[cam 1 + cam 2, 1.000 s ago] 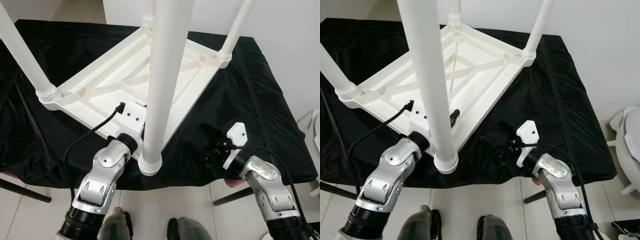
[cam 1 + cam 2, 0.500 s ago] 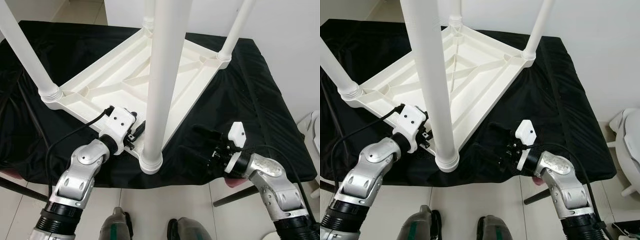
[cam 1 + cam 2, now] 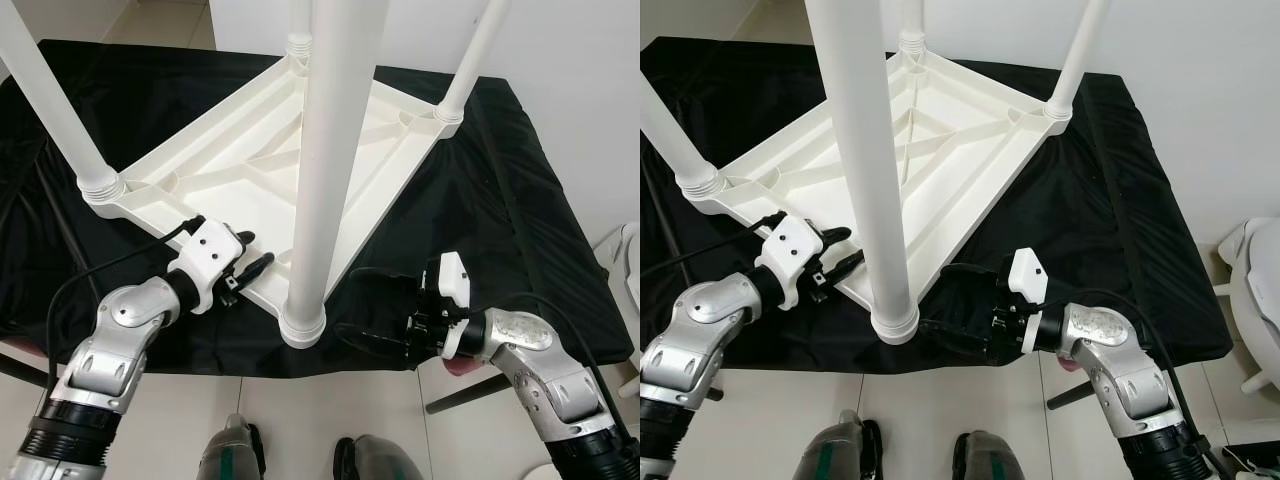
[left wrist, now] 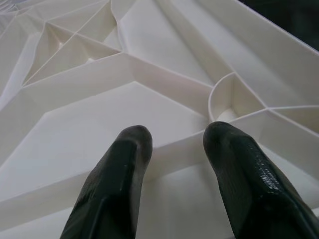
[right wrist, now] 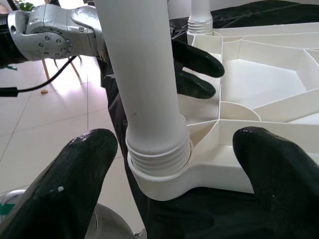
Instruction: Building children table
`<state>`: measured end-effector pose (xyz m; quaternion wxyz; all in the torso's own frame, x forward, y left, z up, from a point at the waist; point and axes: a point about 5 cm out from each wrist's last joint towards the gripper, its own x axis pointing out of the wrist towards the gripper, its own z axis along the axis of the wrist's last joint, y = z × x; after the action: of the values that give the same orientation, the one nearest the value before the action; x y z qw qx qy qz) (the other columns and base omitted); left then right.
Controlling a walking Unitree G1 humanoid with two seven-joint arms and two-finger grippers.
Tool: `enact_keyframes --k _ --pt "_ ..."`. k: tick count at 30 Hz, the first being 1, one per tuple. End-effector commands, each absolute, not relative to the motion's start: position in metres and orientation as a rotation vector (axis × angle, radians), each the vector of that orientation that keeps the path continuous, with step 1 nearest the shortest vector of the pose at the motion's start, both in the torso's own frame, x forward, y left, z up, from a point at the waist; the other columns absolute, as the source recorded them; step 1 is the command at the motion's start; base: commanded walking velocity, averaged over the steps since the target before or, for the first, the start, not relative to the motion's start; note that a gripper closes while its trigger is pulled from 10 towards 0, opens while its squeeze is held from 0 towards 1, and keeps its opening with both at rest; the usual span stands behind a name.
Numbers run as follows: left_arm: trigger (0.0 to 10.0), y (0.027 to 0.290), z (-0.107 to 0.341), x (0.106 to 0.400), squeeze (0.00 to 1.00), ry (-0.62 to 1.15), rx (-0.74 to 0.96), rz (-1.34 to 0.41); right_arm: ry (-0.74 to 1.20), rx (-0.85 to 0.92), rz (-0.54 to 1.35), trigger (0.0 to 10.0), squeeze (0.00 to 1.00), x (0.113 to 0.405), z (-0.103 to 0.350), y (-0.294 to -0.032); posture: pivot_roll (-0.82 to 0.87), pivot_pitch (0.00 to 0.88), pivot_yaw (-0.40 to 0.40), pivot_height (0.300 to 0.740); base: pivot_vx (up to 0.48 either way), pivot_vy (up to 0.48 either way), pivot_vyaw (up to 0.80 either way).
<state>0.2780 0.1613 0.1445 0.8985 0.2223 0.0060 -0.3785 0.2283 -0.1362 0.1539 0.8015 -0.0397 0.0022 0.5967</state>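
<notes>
A white plastic children's table (image 3: 230, 160) lies upside down on a black cloth, its legs pointing up. The nearest leg (image 3: 325, 150) stands in its socket (image 3: 302, 325) at the front corner. My left gripper (image 3: 252, 252) is open just left of that leg, over the table's ribbed underside (image 4: 99, 109), with nothing between its fingers (image 4: 122, 169). My right gripper (image 3: 935, 297) is open and comes at the leg's threaded base (image 5: 159, 154) from the right, both fingers still short of it, not touching.
The black cloth (image 3: 500, 190) covers the support to its front edge, just below the near corner. Three other legs (image 3: 60, 110) rise around the table. Tiled floor and my feet (image 3: 235, 450) lie below. A white object (image 3: 628, 250) stands at the far right.
My left gripper has drawn back leftward from the near leg. My right gripper has swung left toward the leg's base, fingers spread.
</notes>
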Motion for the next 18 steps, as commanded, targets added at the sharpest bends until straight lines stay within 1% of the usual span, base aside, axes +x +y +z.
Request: enact_keyframes --k 1,3,5,8,9,13,16,18 --pt "10.0 0.164 0.143 0.283 0.0 0.019 0.489 -0.784 0.001 -0.081 1.274 10.0 0.0 0.228 0.156 -0.139 -0.07 0.085 -0.036 0.74 0.0 0.0 0.0" --pt "10.0 0.161 0.142 0.292 0.0 0.032 0.498 -0.768 0.007 -0.074 1.237 10.0 0.0 0.229 0.152 -0.14 -0.07 0.086 -0.033 0.74 0.0 0.0 0.0" --pt "10.0 0.159 0.141 0.295 0.0 0.039 0.499 -0.764 0.007 -0.068 1.223 10.0 0.0 0.229 0.151 -0.141 -0.07 0.086 -0.033 0.74 0.0 0.0 0.0" --pt "10.0 0.154 0.14 0.298 0.0 0.053 0.445 -0.806 0.011 -0.054 1.204 10.0 0.0 0.228 0.148 -0.139 -0.08 0.085 -0.032 0.74 0.0 0.0 0.0" --pt "10.0 0.151 0.142 0.299 1.0 0.045 0.45 -0.826 0.012 -0.047 1.196 10.0 0.0 0.227 0.147 -0.139 -0.09 0.086 -0.025 0.74 0.0 0.0 0.0" --pt "10.0 0.149 0.144 0.304 1.0 0.042 0.488 -0.874 0.011 -0.037 1.175 10.0 0.0 0.224 0.147 -0.14 -0.09 0.088 -0.018 0.74 0.0 0.0 0.0" --pt "10.0 0.156 0.148 0.307 1.0 0.049 0.502 -0.939 0.012 -0.045 1.155 10.0 0.0 0.224 0.147 -0.144 -0.1 0.089 -0.012 0.74 0.0 0.0 0.0" --pt "10.0 0.158 0.15 0.308 1.0 0.048 0.501 -0.952 0.012 -0.047 1.15 10.0 0.0 0.224 0.147 -0.145 -0.1 0.09 -0.012 0.74 0.0 0.0 0.0"
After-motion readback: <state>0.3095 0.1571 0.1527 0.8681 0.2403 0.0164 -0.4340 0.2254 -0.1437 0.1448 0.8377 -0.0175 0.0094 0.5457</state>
